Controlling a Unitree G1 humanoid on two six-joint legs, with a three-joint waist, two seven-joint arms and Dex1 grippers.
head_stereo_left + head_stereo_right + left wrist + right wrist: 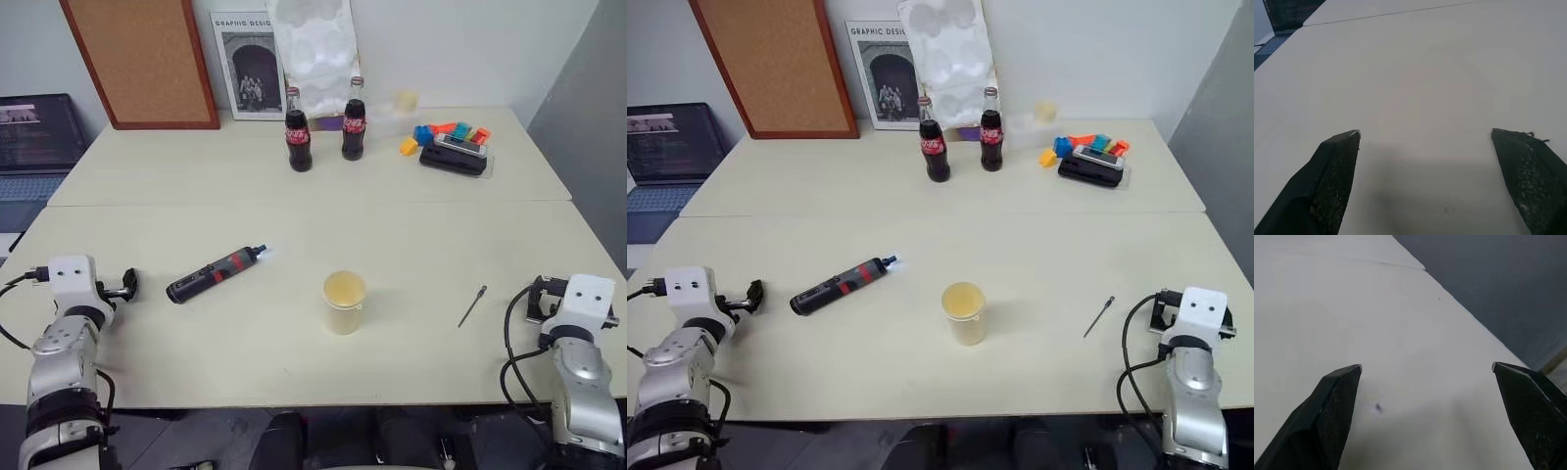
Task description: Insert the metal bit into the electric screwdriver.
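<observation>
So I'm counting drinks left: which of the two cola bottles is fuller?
Neither is clearly fuller: the cola reaches about the same level in both bottles.

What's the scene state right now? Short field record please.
electric screwdriver: lying on table, robot's left side, tip light on, not held
metal bit: lying on table, robot's right side, not held
cup: upright, between screwdriver and bit
cola bottles: two, upright, far side of table
left gripper: open, empty, over bare table
right gripper: open, empty, near table's right edge
insertion: not started
</observation>
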